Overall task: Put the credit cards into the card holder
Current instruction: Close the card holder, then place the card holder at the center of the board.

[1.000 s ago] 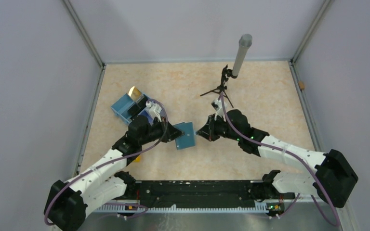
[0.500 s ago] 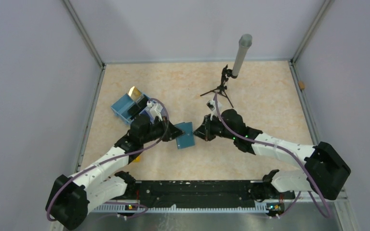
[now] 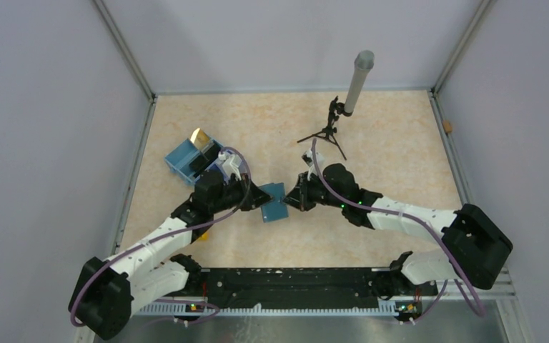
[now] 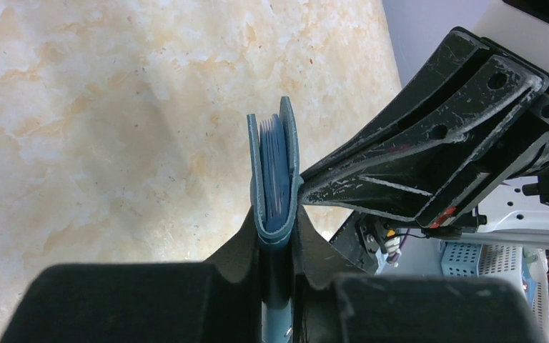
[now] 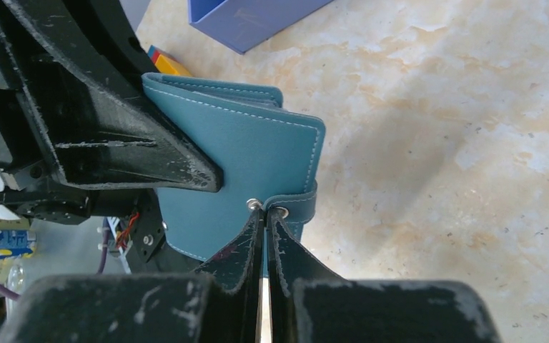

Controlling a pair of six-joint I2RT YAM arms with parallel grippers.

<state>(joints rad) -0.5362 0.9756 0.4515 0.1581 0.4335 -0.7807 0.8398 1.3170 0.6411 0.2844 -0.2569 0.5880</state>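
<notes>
**Right arm closes in on the held card holder**

At the far left, the blue tray box (image 3: 188, 160) has a gold credit card (image 3: 200, 136) standing in it, well apart from the action. That card, at least, has not yet been put away.

The left gripper (image 4: 275, 239) is clenched on the card holder (image 4: 274, 171) near the middle of the table, apparently lifted clear of it. Neither has shifted to speak of in the last second.

What has changed is on the right. The right gripper (image 5: 265, 223) was a short way off the holder's free edge a second ago. It has since swung leftward, and its tips now rest against the clasp strap (image 5: 302, 202). Its fingers are pressed tight together. Whether the strap is nipped between them cannot be told.

This looks like a move to fasten the clasp and keep the covers shut.

The holder stands on edge with its two covers close together and blue leaves showing between them. It is nearly square. The line from its gripped edge to its free edge runs out along the left fingers, pointing toward the right arm.

Beyond, a tripod (image 3: 327, 133) carries a grey cylinder.
</notes>
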